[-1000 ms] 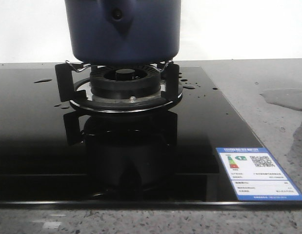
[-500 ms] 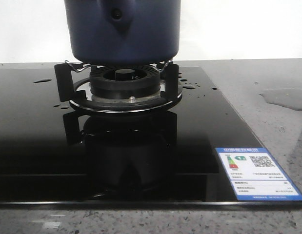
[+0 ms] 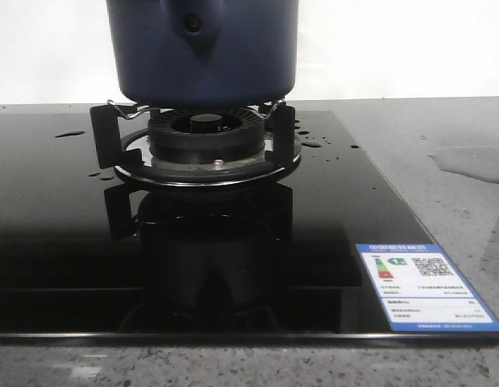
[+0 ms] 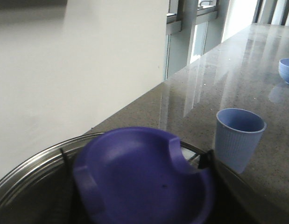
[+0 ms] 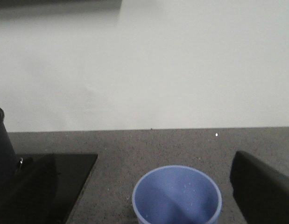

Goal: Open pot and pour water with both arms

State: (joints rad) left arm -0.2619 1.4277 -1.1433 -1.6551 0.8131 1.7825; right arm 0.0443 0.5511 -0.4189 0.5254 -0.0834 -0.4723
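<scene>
Grey stone counter is carrying the black cooktop (image 3: 64, 242), and behind it a plain white wall is standing.

On the right gripper (image 5: 144, 205) the jaws are looking spread. One dark finger (image 5: 261, 191) is showing clearly at one side and a blurred dark shape at the other, with nothing pinched between them. The pale blue cup (image 5: 177, 196) is sitting just beyond the gap.

You are seeing the left gripper's fingers only as dark blurs in its own view, so I cannot tell how its jaws are standing. Very near that camera, a blue knob (image 4: 144, 177) is sitting inside a steel rim (image 4: 23, 179). I am judging this to be the top of the pot (image 3: 201, 48), probably with its lid on.

The pot is resting on the burner stand (image 3: 193, 133), with its handle bracket facing the front camera.

You are risking three things:
- **A slipping knob.** It is smooth and curved, so a pinch off its middle may be letting the lid tilt and drop back.
- **A shifting pot.** The thin wire supports may be letting it slide while you are pulling upward.
- **A wet surface.** Water drops (image 3: 313, 143) are lying on the glass and a puddle (image 3: 475, 161) on the counter, so the cup may be sliding, and a fast pour into its narrow mouth would be spilling more.
</scene>
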